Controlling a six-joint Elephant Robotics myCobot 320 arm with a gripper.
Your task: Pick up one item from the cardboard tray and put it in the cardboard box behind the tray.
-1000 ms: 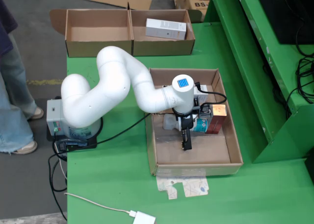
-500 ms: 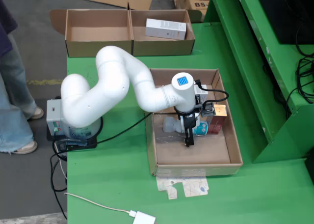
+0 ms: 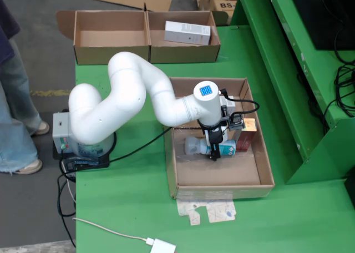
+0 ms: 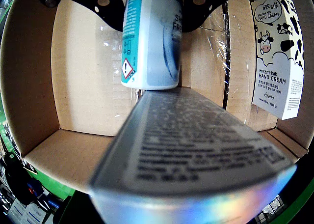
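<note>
In the fixed view the white arm reaches over the cardboard tray (image 3: pixel 222 175). My gripper (image 3: pixel 212 153) points down onto a white and teal bottle (image 3: pixel 195 146) lying on its side in the tray. In the wrist view that bottle (image 4: pixel 149 42) sits between the two black fingers (image 4: pixel 105 10), which touch it on both sides. A silvery box (image 4: pixel 196 155) lies in front of the bottle, blurred. A cow-print hand cream box (image 4: pixel 277 52) stands to the right. Behind the tray is the cardboard box (image 3: pixel 111 54).
A reddish-brown box (image 3: pixel 247 133) stands in the tray right of the gripper. A white carton (image 3: pixel 187 33) lies in the back box's right compartment. A person's legs (image 3: pixel 14 114) are at the left edge. A green frame (image 3: pixel 288 86) borders the table on the right.
The gripper has shifted only slightly and is still over the bottle. The bottle shows more fully and slightly lower in the fixed view.
</note>
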